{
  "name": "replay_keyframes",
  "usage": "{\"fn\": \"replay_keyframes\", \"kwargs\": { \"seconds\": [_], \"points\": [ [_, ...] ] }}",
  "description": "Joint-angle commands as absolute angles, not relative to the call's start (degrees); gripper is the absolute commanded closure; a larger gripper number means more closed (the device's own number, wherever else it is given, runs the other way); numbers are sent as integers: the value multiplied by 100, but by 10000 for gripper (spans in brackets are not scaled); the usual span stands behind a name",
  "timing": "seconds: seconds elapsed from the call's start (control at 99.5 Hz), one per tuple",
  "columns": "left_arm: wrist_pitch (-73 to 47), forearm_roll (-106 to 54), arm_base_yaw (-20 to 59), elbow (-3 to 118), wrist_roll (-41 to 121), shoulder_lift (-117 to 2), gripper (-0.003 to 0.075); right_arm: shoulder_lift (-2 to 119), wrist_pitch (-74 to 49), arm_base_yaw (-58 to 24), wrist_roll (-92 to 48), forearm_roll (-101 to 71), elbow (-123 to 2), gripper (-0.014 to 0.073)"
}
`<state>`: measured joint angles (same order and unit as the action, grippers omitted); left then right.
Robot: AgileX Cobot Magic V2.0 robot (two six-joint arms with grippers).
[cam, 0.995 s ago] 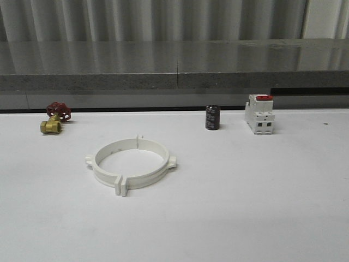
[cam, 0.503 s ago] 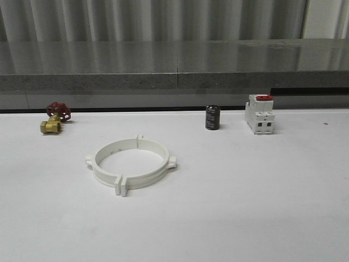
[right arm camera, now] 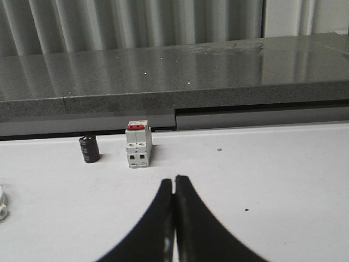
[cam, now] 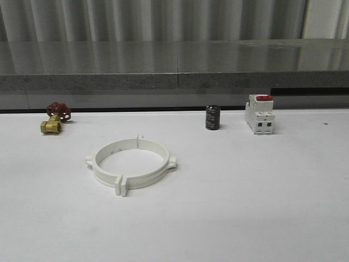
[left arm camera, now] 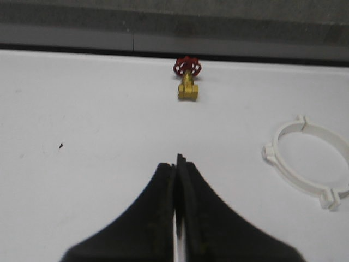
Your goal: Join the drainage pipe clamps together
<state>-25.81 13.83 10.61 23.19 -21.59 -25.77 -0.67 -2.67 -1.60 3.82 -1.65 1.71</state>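
The two white drainage pipe clamps [cam: 131, 164] lie flat on the white table left of centre, their end tabs meeting so that they form one ring. The same ring [left arm camera: 311, 164] appears in the left wrist view, well away from my left gripper [left arm camera: 177, 161], which is shut with nothing between its fingers. My right gripper [right arm camera: 174, 180] is also shut and empty over bare table, with a sliver of the ring [right arm camera: 2, 203] at the frame edge.
A brass valve with a red handwheel [cam: 54, 117] stands at the back left. A black cylinder [cam: 212, 118] and a white breaker with a red top [cam: 259, 113] stand at the back right. A grey ledge [cam: 174, 71] runs behind the table.
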Motion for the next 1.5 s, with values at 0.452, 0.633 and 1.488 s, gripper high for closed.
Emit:
{"fn": "replay_keyframes", "kwargs": {
  "seconds": [0.452, 0.633, 1.488],
  "points": [
    [-580, 332, 572, 778, -1083, -770, 741, -167, 212, -152, 371, -119, 56, 661],
    [-51, -275, 59, -41, -1083, -286, 741, -167, 198, -152, 371, -119, 56, 661],
    [-51, 605, 383, -239, -1093, 215, 741, -167, 193, -152, 371, -119, 56, 661]
  ]
}}
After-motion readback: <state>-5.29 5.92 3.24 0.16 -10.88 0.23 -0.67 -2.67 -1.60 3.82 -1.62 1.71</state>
